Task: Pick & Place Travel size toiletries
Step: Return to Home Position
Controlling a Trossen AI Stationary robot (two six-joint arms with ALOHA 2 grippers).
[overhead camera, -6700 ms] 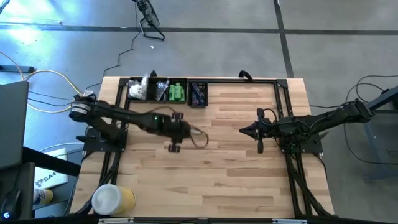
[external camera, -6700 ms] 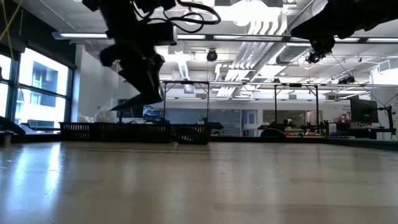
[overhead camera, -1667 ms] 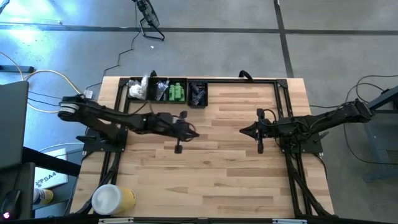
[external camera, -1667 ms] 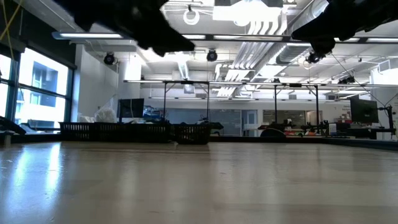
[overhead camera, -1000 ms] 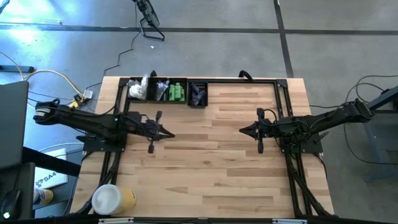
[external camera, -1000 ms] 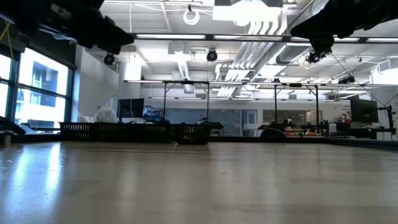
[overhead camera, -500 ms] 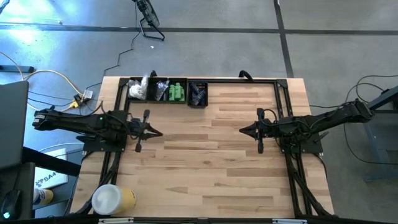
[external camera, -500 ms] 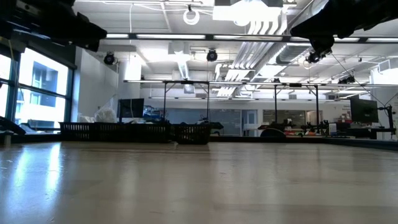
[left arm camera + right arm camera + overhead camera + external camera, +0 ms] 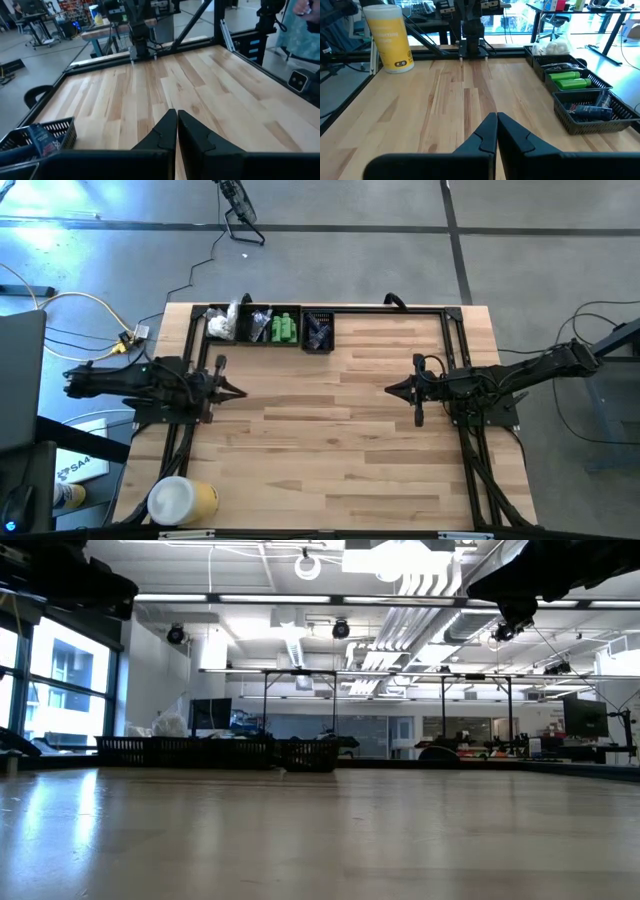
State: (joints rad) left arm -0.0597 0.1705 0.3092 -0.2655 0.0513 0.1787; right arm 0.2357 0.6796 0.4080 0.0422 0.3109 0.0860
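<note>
While toiletries (image 9: 284, 328) sit in the bins (image 9: 318, 310), left gripper (image 9: 234, 391) hangs near them, right gripper (image 9: 394, 390) well apart, both pressed together.

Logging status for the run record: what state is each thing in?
left end effector, shut, empty
right end effector, shut, empty
green bottles, binned, lying flat
dark sachets, binned, lying flat
white packets, binned, heaped
yellow cylinder, upright

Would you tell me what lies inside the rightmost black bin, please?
Dark sachets lie piled in the rightmost black bin; anything beneath them is hidden.
</note>
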